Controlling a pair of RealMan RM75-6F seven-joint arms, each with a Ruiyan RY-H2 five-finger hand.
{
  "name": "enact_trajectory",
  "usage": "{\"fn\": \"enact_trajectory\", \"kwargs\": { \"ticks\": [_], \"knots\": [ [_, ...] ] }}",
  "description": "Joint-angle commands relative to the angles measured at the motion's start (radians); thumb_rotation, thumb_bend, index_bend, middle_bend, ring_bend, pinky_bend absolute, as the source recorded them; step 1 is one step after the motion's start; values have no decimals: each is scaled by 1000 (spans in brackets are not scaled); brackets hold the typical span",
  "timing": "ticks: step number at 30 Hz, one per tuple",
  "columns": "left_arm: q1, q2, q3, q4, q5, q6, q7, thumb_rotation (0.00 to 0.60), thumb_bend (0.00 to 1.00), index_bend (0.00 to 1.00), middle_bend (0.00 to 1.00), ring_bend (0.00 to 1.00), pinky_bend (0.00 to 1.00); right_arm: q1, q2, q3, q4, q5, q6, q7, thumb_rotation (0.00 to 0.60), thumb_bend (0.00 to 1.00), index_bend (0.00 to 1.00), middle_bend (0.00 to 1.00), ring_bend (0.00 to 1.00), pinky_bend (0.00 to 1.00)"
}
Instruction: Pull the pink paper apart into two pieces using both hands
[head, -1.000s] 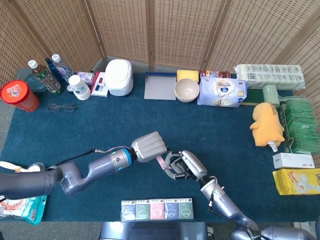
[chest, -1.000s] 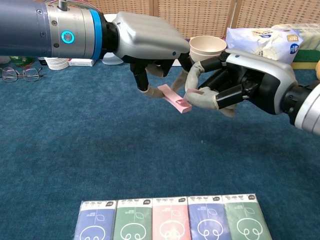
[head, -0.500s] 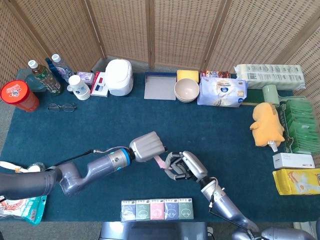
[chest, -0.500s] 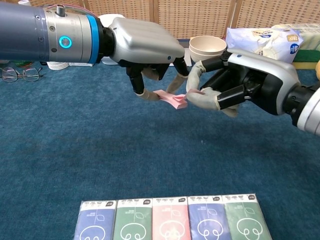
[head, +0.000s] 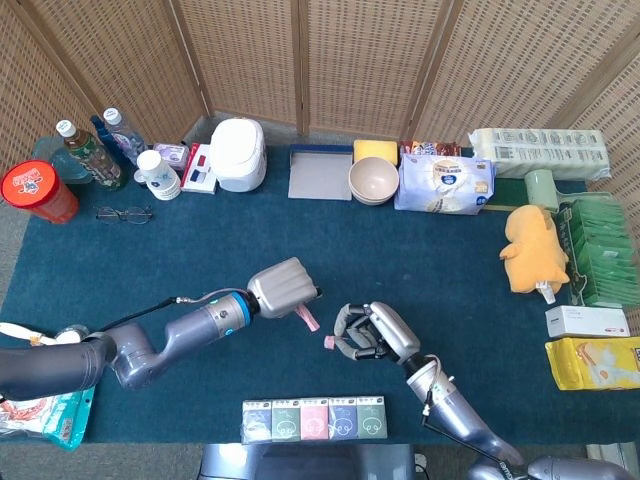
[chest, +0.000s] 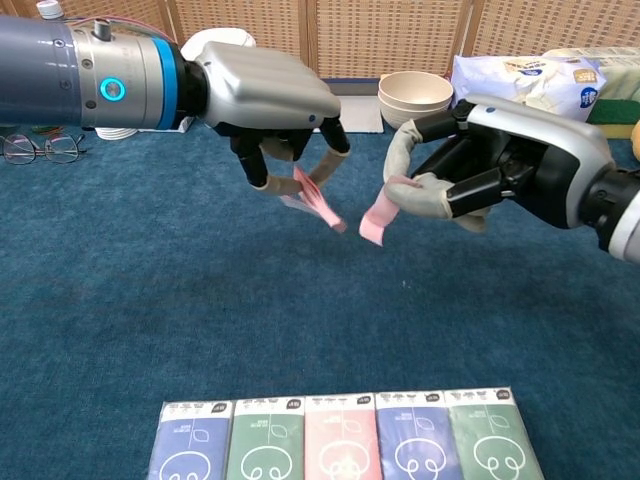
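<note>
Two pieces of pink paper are hanging apart above the dark blue cloth (chest: 150, 300), one in each hand; going from the left, a red-lidded tub (head: 37, 190) and some bottles (head: 92, 150) are standing at the far left edge of the table, with a pair of glasses (head: 125, 214) lying just in front of them; the left hand (chest: 265, 95) is reaching in from the left side, its fingers curled down and pinching the left piece of pink paper (chest: 315, 203), which is dangling below the fingertips and slanting down toward the right; the right piece of pink paper (chest: 377, 218) is hanging just beside it, a small gap showing between the two torn ends; the right hand (chest: 480, 150) is gripping that piece between thumb and curled fingers, its palm facing left; in the head view the same two hands (head: 285, 290) (head: 365, 332) are hovering over the middle of the cloth, close together but not touching; behind them a stack of beige bowls (chest: 414, 95) is sitting at the back of the table, a white and blue bag (chest: 525, 80) is resting to its right, and a yellow plush toy (head: 535, 250) is lying further right; along the near edge a row of tissue packs (chest: 340, 440) is lying flat.
</note>
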Motion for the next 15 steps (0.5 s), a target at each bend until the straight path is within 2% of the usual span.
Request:
{"fn": "enact_trajectory", "kwargs": {
  "ticks": [1, 6, 12, 15],
  "knots": [
    [6, 5, 4, 7, 1, 5, -1, 600, 385, 639, 1000, 961, 985, -1, 5, -1, -1, 0, -1, 1, 600, 413, 744, 982, 927, 845],
    [33, 15, 11, 30, -9, 26, -15, 600, 385, 639, 1000, 961, 985, -2, 23, 0, 5, 7, -10, 6, 600, 413, 699, 966, 907, 842],
    [57, 1, 9, 68, -30, 50, -8, 600, 385, 631, 995, 936, 985, 5, 59, 7, 21, 23, -39, 21, 600, 414, 461, 828, 770, 774],
    [62, -3, 7, 72, -50, 48, 9, 600, 377, 574, 949, 892, 983, 6, 74, 9, 28, 33, -50, 25, 600, 415, 354, 721, 660, 716]
  ]
}}
